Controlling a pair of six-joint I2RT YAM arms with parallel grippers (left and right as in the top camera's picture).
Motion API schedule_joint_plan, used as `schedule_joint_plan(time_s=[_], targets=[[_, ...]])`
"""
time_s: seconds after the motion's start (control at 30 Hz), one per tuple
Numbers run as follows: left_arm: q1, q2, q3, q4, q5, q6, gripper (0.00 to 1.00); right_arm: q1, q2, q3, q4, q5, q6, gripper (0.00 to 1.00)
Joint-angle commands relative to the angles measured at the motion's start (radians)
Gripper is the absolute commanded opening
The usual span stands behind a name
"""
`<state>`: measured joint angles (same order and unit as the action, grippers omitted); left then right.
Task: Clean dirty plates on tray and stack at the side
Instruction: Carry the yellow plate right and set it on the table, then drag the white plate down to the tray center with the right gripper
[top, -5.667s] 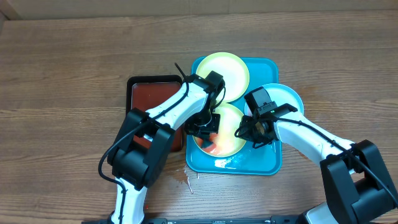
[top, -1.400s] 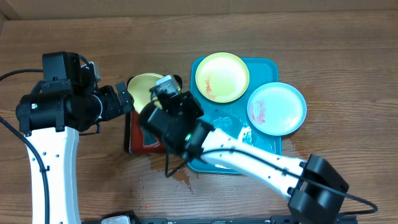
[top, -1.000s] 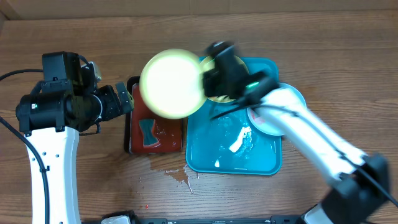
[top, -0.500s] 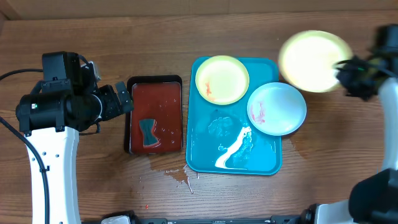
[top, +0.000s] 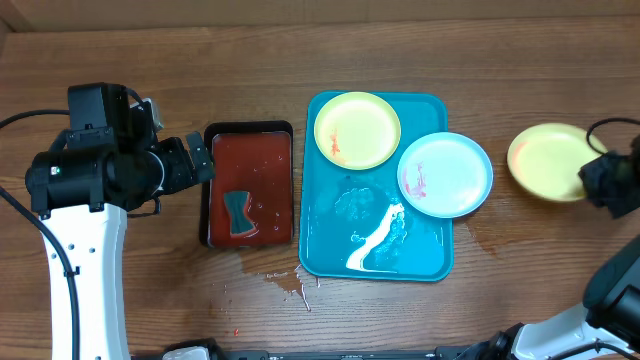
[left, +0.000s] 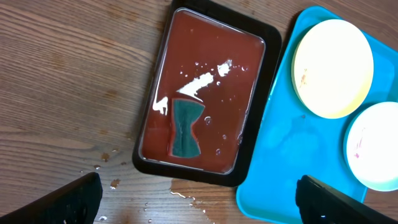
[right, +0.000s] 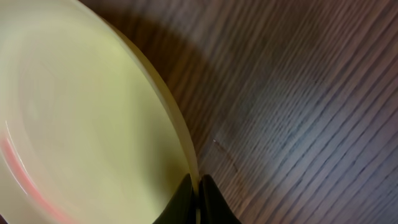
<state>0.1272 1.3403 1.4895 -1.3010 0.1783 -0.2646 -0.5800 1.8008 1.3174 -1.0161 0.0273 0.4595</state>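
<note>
A turquoise tray (top: 330, 250) lies mid-table with a yellow-green plate (top: 358, 127) and a pale blue plate (top: 445, 175) on it, both with red smears. The same tray (left: 280, 162) and both plates (left: 333, 67) (left: 373, 155) show in the left wrist view. A second yellow-green plate (top: 548, 161) is off the tray at the far right, low over the wood, pinched by its rim in my right gripper (top: 592, 180). In the right wrist view the fingers (right: 197, 199) are shut on that plate's rim (right: 93, 112). My left gripper (top: 200, 160) hangs open, left of the red tray.
A black-rimmed dark red tray (top: 249, 133) with a green sponge (top: 237, 213) lies left of the turquoise one. White glare (top: 375, 240) streaks the turquoise tray's floor. Water drops (top: 290, 285) spot the wood near the front edge.
My right arm has carried the yellow-green plate from over the red tray across to the far right and lowered it. The left arm has moved up and to the left.
</note>
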Motion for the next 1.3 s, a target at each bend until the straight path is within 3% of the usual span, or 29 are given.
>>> schedule_joint_plan(time_s=[0.0, 0.1, 0.23, 0.37, 0.47, 0.6, 0.73, 0.9, 0.97, 1.0, 1.07, 1.13, 1.27], targets=[[0.010, -0.003, 0.018, 0.005, -0.010, 0.023, 1.00, 0.037, -0.008, -0.056, 0.013, 0.027, 0.018, 0.04], [0.010, -0.003, 0.018, 0.004, -0.010, 0.023, 1.00, 0.071, -0.008, -0.108, 0.036, 0.061, 0.043, 0.04], [0.010, -0.003, 0.018, 0.005, -0.010, 0.023, 1.00, 0.111, -0.011, -0.122, 0.026, 0.053, 0.030, 0.18], [0.010, -0.003, 0.018, 0.005, -0.009, 0.023, 1.00, 0.172, -0.049, -0.097, -0.014, 0.058, 0.008, 0.52], [0.010, -0.003, 0.018, 0.004, -0.008, 0.023, 1.00, 0.208, -0.092, -0.084, -0.018, 0.019, -0.019, 0.58], [0.010, -0.003, 0.018, 0.003, -0.002, 0.026, 1.00, 0.283, -0.145, -0.085, 0.038, -0.213, -0.237, 0.58], [0.010, -0.003, 0.018, 0.003, -0.002, 0.026, 1.00, 0.365, -0.135, -0.103, 0.077, -0.182, -0.289, 0.62], [0.010, -0.003, 0.018, 0.002, -0.002, 0.026, 1.00, 0.435, -0.089, -0.173, 0.200, -0.057, -0.283, 0.62], [0.010, -0.003, 0.018, -0.003, -0.002, 0.026, 1.00, 0.443, -0.068, -0.202, 0.247, -0.051, -0.277, 0.57], [0.010, -0.003, 0.018, -0.005, -0.002, 0.026, 1.00, 0.444, -0.058, -0.210, 0.257, -0.051, -0.277, 0.48], [0.010, -0.003, 0.018, -0.007, -0.002, 0.026, 1.00, 0.443, -0.049, -0.212, 0.255, -0.053, -0.267, 0.21], [0.010, -0.003, 0.018, -0.007, -0.002, 0.026, 1.00, 0.443, -0.050, -0.209, 0.240, -0.055, -0.245, 0.04], [0.010, -0.003, 0.018, -0.006, -0.002, 0.026, 1.00, 0.444, -0.081, -0.169, 0.147, -0.055, -0.220, 0.04]])
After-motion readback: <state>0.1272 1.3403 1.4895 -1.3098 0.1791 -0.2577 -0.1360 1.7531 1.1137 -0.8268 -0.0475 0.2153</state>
